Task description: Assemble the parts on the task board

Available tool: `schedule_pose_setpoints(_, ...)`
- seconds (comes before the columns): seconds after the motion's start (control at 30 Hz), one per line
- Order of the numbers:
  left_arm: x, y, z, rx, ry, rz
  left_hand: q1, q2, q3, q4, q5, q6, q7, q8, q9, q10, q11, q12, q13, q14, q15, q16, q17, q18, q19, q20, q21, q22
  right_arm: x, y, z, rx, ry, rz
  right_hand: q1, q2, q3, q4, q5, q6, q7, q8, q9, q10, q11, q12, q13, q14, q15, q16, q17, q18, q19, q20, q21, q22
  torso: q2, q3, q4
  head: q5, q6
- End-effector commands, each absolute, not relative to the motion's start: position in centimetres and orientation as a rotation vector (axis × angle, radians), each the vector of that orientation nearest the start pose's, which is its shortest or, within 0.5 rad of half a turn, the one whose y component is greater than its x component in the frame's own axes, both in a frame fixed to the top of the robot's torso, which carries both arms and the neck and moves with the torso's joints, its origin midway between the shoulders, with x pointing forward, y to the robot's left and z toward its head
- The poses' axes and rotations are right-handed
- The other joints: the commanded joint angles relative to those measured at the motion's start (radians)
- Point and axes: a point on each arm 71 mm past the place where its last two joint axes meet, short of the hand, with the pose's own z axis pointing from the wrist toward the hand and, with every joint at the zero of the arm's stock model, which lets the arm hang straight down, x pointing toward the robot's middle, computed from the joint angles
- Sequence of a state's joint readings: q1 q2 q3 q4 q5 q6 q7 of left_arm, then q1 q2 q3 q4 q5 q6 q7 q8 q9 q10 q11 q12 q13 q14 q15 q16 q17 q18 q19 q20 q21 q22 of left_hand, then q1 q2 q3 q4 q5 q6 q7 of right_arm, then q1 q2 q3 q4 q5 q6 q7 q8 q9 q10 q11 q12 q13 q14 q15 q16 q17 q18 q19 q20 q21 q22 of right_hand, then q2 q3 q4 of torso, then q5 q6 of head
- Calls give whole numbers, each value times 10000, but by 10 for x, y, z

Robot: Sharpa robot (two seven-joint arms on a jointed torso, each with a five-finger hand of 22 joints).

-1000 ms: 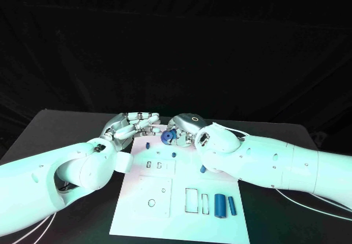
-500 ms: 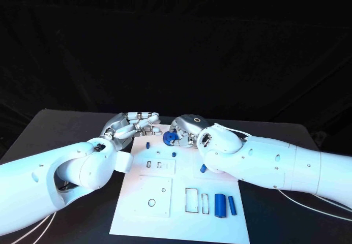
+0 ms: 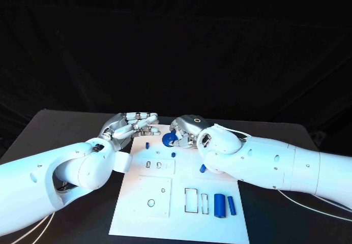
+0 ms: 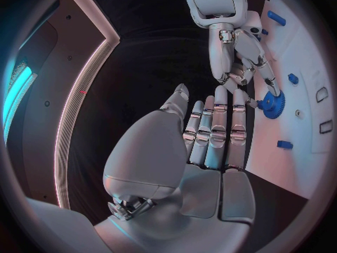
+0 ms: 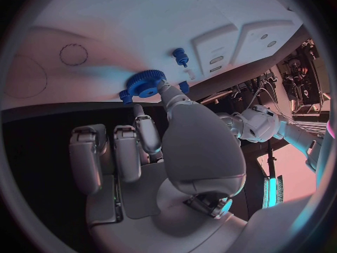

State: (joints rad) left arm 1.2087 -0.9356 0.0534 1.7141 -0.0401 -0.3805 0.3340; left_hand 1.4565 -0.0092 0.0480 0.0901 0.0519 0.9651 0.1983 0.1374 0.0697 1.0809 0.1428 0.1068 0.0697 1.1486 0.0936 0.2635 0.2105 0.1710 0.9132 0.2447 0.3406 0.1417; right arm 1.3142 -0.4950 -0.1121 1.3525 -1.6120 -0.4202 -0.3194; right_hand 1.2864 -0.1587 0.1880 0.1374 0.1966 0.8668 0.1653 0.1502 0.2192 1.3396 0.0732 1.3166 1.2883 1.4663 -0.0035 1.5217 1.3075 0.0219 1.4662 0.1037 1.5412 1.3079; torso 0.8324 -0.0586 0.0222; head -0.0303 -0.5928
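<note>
Right hand (image 3: 185,131) pinching blue gear (image 3: 169,138) at far end of task board (image 3: 139,216); contact between gear and board hard to make out. Right forearm covering board's right edge. Left hand (image 3: 130,124) hovering beside it, fingers straight and together, holding nothing. Small blue pegs (image 3: 147,145) standing near gear. Two blue cylinders (image 3: 220,206) lying at near right corner, beside rectangular slots. No readable writing.

Left hand (image 4: 210,135), fingers straight, empty; right hand (image 4: 242,56) pinching blue gear (image 4: 272,102) (over the board (image 4: 281,152)).
</note>
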Motion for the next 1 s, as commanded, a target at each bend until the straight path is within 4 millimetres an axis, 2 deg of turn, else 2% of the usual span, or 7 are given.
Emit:
schedule_pose_setpoints(0.03, 465, 200, -126, -10570, 13938, -16235, -22, 84, 5, -32, 42, 14, 85, -58, -13, -3, 74, -63, -4, -86, 22, 57, 13, 115, -73, 4, 54, -2, 516, -76, -152, -2635, 15050, 5542, -229, -79, -112, 288, -100, -21, 15, -69, -21, -8, 88, -15, 2, 815, 103, -21, 1638, -94, 702, 92, -47, 2203, -1, -4, 13, -9, 7)
schedule_pose_setpoints(0.17, 465, 200, -127, -10580, 13930, -16210, -22, 84, 5, -32, 42, 14, 85, -58, -13, -3, 74, -63, -4, -86, 22, 57, 13, 115, -73, 4, 54, -2, 516, -76, -153, -2605, 15254, 5589, -341, -133, -198, 608, -78, 120, 1, -70, -10, 30, 84, 43, 55, 824, 110, 0, 1677, -99, 721, 118, -31, 2228, -1, -6, 8, -1, -6)
schedule_pose_setpoints(0.33, 465, 200, -126, -10583, 13927, -16202, -22, 84, 5, -32, 42, 14, 85, -58, -13, -3, 74, -63, -4, -86, 22, 57, 13, 115, -73, 4, 54, -2, 517, -78, -155, -2471, 15447, 5619, -341, -86, -193, 758, -19, 270, -31, -37, 11, 72, 59, 99, 110, 831, 93, 16, 1707, -107, 742, 114, -11, 2256, 3, -5, 8, 9, -11)
schedule_pose_setpoints(0.57, 465, 201, -126, -10587, 13920, -16187, -22, 84, 5, -32, 42, 14, 85, -58, -13, -3, 74, -63, -4, -86, 22, 57, 13, 115, -73, 4, 54, -2, 514, -90, -147, -1768, 14551, 6220, -164, 48, -66, 836, 475, 461, -83, -40, 21, 242, 6, 291, 314, 848, 49, 54, 1776, -131, 809, 77, 54, 2340, -7, 4, 12, 17, 15)
schedule_pose_setpoints(0.77, 465, 205, -127, -10614, 13870, -16096, -22, 84, 5, -32, 42, 14, 85, -58, -13, -3, 74, -63, -4, -86, 22, 57, 13, 115, -73, 4, 54, -2, 500, -116, -132, -982, 13741, 7563, 49, 154, 65, 732, 576, 473, -81, -99, 2, 233, -1, 286, 312, 830, 38, 16, 1702, -99, 725, 61, -35, 2239, -22, 4, -48, 42, 85)
schedule_pose_setpoints(1.0, 465, 209, -127, -10631, 13834, -16033, -22, 84, 5, -32, 42, 14, 85, -58, -13, -3, 74, -63, -4, -86, 22, 57, 13, 115, -73, 4, 54, -2, 490, -166, -127, -360, 14696, 8253, 318, 197, 180, 521, 474, 556, -82, -149, -12, 88, -2, 149, 185, 772, 35, -104, 1490, -7, 472, 56, -301, 1943, -92, 15, -193, -26, 144)
